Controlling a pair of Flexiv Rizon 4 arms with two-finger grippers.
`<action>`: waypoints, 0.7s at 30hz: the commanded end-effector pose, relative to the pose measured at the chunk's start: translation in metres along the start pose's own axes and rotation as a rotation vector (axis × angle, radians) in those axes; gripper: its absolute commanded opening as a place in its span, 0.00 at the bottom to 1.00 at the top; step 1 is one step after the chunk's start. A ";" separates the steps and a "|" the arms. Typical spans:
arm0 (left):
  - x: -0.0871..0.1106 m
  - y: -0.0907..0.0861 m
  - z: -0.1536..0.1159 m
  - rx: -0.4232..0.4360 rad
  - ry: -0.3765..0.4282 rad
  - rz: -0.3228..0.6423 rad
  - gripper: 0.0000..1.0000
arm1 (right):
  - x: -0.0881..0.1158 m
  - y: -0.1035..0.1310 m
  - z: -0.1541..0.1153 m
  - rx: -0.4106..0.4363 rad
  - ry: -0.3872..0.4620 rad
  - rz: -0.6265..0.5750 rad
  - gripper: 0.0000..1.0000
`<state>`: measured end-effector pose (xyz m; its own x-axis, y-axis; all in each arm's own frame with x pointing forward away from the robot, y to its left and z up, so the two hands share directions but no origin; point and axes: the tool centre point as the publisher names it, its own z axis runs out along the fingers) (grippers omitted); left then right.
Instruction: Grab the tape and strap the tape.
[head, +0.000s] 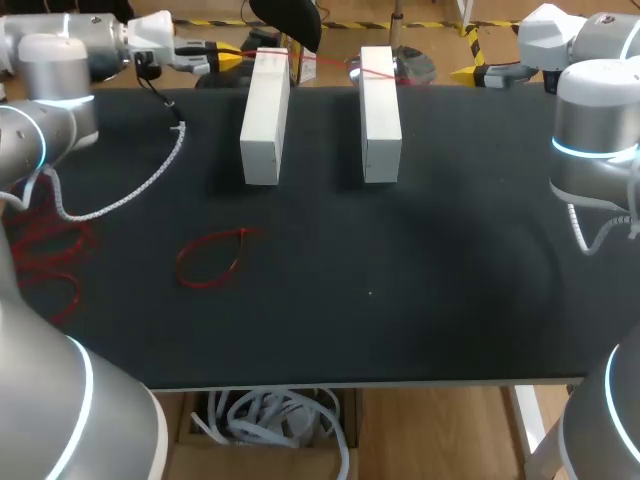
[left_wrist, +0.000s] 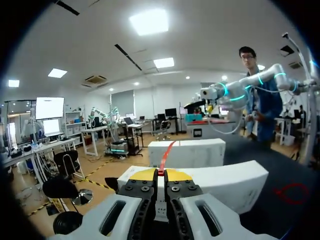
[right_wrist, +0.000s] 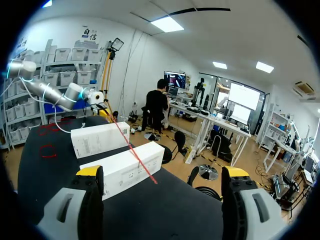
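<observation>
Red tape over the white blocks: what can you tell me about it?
The red tape is a thin, flat strip, pulled out straight. One end is pinched in the left gripper, whose fingers are shut on it. From there it runs over the tops of both white blocks, near their far ends. Its other end sticks out loose just past the second block, toward the open right gripper, which does not touch it.

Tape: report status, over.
Left gripper shut on red tape. Tape stretched over both white boxes. Right gripper open, not touching it. Red loop lies apart on table.
</observation>
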<state>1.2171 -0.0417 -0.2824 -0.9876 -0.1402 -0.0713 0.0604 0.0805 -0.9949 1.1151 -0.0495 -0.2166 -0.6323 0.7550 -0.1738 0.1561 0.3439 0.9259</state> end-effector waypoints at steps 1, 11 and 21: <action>0.007 -0.020 -0.006 0.007 0.266 -0.027 0.00 | 0.000 0.000 0.000 0.000 0.000 0.000 1.00; 0.033 -0.074 -0.012 0.096 0.072 -0.024 0.00 | 0.000 0.000 0.000 0.000 0.000 0.000 1.00; 0.067 -0.107 -0.023 0.139 -0.083 -0.037 0.00 | 0.000 0.000 0.000 0.000 0.000 0.000 1.00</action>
<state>1.1710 -0.0363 -0.1875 -0.9990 -0.0088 -0.0447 0.0452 -0.0792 -0.9958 1.1151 -0.0496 -0.2167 -0.6323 0.7550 -0.1738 0.1561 0.3438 0.9260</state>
